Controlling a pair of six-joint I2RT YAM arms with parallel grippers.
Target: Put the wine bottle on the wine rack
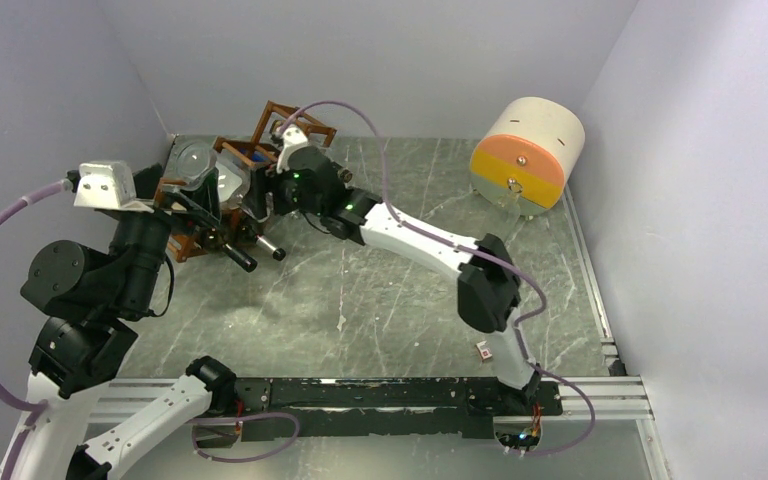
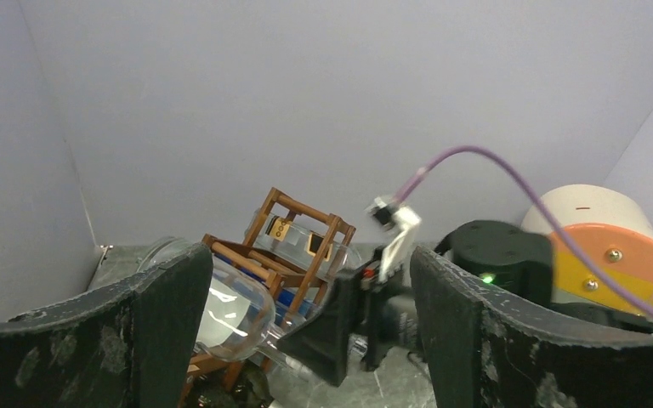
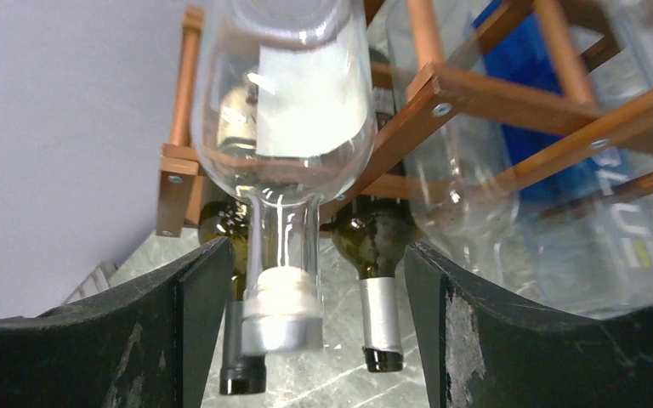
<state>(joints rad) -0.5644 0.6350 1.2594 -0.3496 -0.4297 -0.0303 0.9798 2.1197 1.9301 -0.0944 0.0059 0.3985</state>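
— Clear glass wine bottle [image 3: 281, 110]: where is it found?
— It is laid in the wine rack [image 3: 442, 93], above two dark green bottles [image 3: 374, 246], neck outward.
— Is it gripped?
— No. The right gripper [image 3: 316, 246] is spread wide around the neck, unclamped; the left gripper [image 2: 310, 255] is spread wide too, nothing held.

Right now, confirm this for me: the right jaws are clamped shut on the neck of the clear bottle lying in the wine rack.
Wrong in one respect: the right jaws stand open either side of the neck of the clear bottle, not clamped on it. The bottle does lie in the wine rack. The right wrist view shows this.
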